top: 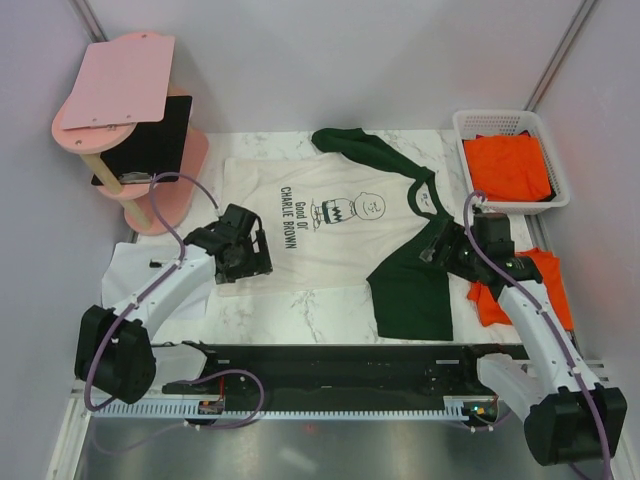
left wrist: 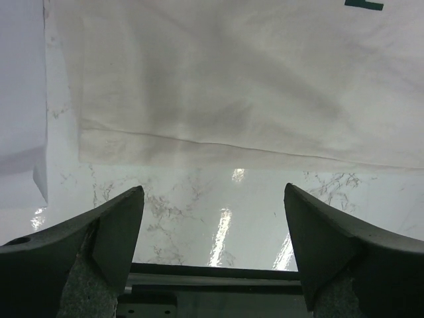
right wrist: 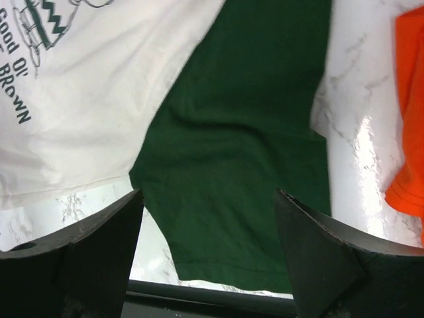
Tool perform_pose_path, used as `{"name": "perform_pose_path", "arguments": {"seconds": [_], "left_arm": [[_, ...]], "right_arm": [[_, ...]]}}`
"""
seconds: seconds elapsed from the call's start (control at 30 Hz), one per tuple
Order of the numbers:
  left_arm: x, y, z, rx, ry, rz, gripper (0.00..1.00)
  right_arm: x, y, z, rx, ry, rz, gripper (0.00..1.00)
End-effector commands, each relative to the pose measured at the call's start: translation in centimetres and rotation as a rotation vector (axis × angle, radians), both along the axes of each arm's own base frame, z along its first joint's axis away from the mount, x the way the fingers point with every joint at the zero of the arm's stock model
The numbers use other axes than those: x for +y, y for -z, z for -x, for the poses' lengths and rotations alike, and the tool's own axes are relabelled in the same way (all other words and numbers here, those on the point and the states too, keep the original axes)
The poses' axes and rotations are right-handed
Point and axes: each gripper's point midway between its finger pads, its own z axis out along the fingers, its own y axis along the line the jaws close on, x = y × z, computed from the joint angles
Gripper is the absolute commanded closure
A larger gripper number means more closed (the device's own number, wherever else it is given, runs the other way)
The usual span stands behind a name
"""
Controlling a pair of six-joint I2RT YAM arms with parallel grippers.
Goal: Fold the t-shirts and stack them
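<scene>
1. The cream-white t-shirt (top: 320, 232) is spread flat, print up, at the middle of the marble table (top: 330, 322). Its long axis runs from 9 to 3 o'clock in the top view, with the hem at 9 and the collar at 3.
2. One dark green sleeve is pointed to 12 o'clock. The other, the near sleeve (top: 410, 290), is pointed to 6 o'clock, toward the arm bases.
3. The left gripper (top: 245, 255) is held at the hem's near corner, at 8 o'clock of the shirt. Its jaws are spread wide and nothing is held. In its wrist view the shirt's near side edge (left wrist: 232, 149) is seen just beyond the fingertips, at 12 o'clock.
4. The right gripper (top: 440, 248) is held above the near sleeve, at 4 o'clock of the shirt. Its jaws are wide apart and nothing is gripped.
5. One orange t-shirt (top: 505, 165) is kept in the white basket (top: 465, 125) at 2 o'clock. Another (top: 548, 275) is left crumpled at 4 o'clock, partly under the right arm.
6. Folding is judged not yet begun. The sleeve is nearer the right arm and the hem nearer the left.
</scene>
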Motion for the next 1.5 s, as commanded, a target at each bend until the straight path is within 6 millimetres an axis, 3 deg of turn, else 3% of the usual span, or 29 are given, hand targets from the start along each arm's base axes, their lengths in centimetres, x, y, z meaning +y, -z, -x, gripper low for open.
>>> {"name": "perform_pose_path", "arguments": {"seconds": [0.0,0.1,0.23,0.33,0.57,0.73,0.83,0.87,0.97,1.07,1.23,1.47], "left_arm": [[-1.6,-0.1,0.0,-0.044,-0.076,0.137,0.07],[-1.5,0.8,1.0,-0.013,-0.088,0.147,0.07],[-1.8,1.9,2.1,0.017,-0.110,0.180,0.07],[-2.0,2.5,2.3,0.021,-0.122,0.198,0.07],[-1.1,2.8,1.8,0.012,-0.147,0.185,0.07],[-0.4,3.1,1.2,0.008,-0.168,0.193,0.06],[-0.5,3.3,1.0,0.014,-0.162,0.200,0.06],[-0.5,3.3,1.0,0.012,-0.160,0.205,0.07],[-0.5,3.5,0.8,0.019,-0.155,0.199,0.07],[-0.5,3.8,0.7,0.024,-0.144,0.197,0.06],[-0.6,3.8,0.7,0.024,-0.141,0.202,0.07],[-0.4,3.6,0.7,0.012,-0.141,0.199,0.07]], "right_arm": [[-1.1,4.7,4.0,0.219,0.064,-0.065,0.14],[-1.6,6.7,5.6,0.300,0.101,-0.153,0.15],[-1.9,7.8,6.4,0.369,0.172,-0.276,0.15],[-1.6,8.8,7.7,0.425,0.212,-0.356,0.21],[-2.7,9.6,10.1,0.483,0.289,-0.293,0.20],[-2.5,9.1,11.0,0.517,0.276,-0.285,0.20],[-1.0,9.8,11.7,0.547,0.271,-0.378,0.19],[0.0,10.8,12.9,0.588,0.280,-0.429,0.19],[1.5,12.2,13.9,0.602,0.306,-0.523,0.19],[2.0,12.7,14.1,0.590,0.320,-0.569,0.19],[1.9,12.2,13.8,0.561,0.298,-0.567,0.20],[0.8,8.9,11.5,0.469,0.197,-0.499,0.24]]}}
